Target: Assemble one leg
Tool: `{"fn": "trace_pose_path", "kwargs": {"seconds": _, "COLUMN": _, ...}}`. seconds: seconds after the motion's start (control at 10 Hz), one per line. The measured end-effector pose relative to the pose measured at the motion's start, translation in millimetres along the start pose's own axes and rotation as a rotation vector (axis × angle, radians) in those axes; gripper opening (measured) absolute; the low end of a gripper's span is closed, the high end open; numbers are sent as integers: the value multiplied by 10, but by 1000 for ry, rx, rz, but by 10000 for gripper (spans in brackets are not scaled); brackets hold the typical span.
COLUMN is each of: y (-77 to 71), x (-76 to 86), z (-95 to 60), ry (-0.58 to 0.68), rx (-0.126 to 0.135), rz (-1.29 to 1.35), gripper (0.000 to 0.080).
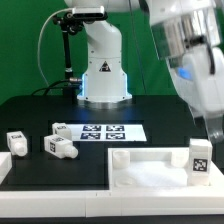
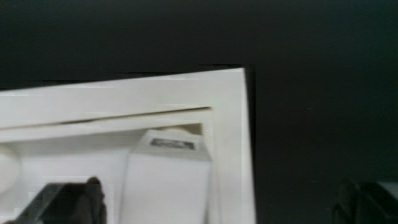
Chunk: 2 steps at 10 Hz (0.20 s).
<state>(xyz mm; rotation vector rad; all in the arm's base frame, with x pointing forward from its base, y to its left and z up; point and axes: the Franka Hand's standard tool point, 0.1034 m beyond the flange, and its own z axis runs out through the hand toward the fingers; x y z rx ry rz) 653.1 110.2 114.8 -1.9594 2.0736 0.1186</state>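
Hand (image 1: 210, 133) hangs from the arm, spread open, just above the upright leg (image 1: 199, 160) on the tray (image 1: 140, 170)

the leg (image 1: 199, 158) is seen as white with a black-and-white square tag, as are 3 loose blocks (image 1: 62, 147). the marker board (image 1: 99, 131) is white with black tags, on a black table (image 1: 40, 120).

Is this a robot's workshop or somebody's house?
Probably a robot lab, not a house. A white robot arm stands on a black table, a green curtain hangs behind, and a marker board and small white blocks carry checkered tags.
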Motion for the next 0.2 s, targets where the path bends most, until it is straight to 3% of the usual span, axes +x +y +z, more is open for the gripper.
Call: {"fn": "trace_pose_path", "kwargs": {"seconds": 0.2, "y": 12, "x": 2, "z": 26, "ry": 1, "rx": -4, "rz": 0, "gripper": 649}}
